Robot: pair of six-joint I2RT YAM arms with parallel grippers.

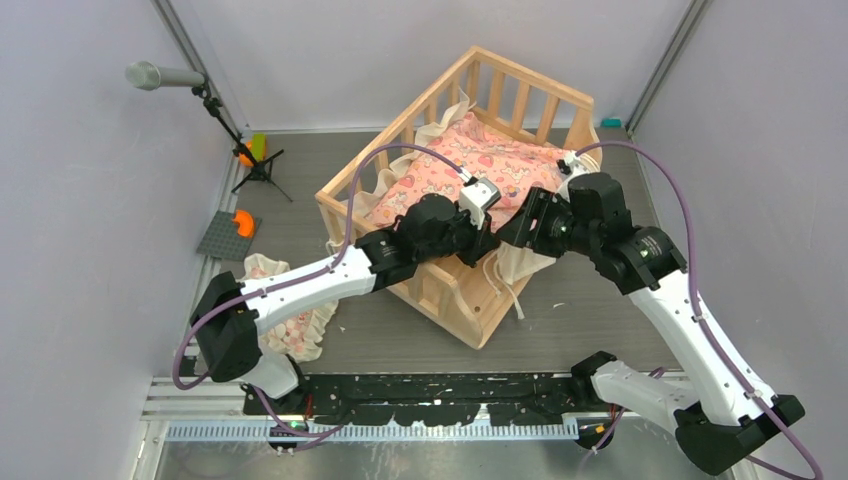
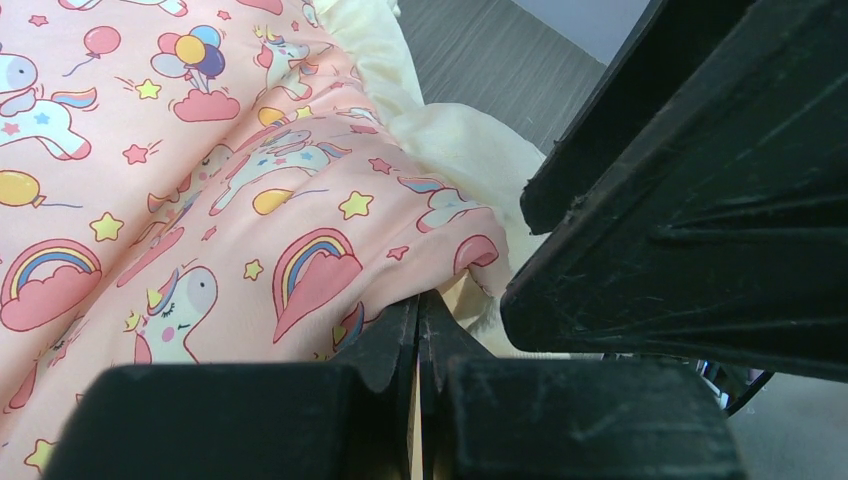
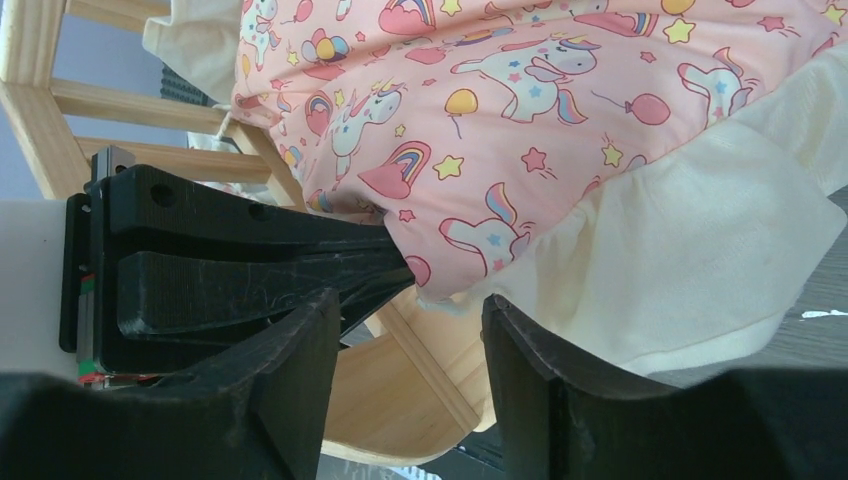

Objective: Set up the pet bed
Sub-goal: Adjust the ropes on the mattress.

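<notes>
The pet bed [image 1: 455, 300], a pale wooden crib frame with slatted rails, stands skewed in mid-table. The pink unicorn-print cushion [image 1: 470, 165] with a cream frill lies inside it, its near frill hanging over the front right rail. My left gripper [image 1: 490, 245] is shut, its tips [image 2: 418, 305] pressed against the cushion's near edge [image 2: 200, 200]; no cloth shows between them. My right gripper [image 1: 512, 232] is open [image 3: 410, 298] close beside it, just below the cushion [image 3: 520, 120] and its frill [image 3: 680, 250], with the bed's wood [image 3: 430, 400] behind the gap.
The small frilled pillow [image 1: 290, 325] lies on the table left of the bed, under the left arm. A microphone on a stand [image 1: 160, 75], a grey plate with an orange piece [image 1: 232, 232] and an orange-green item [image 1: 250, 150] sit at the far left.
</notes>
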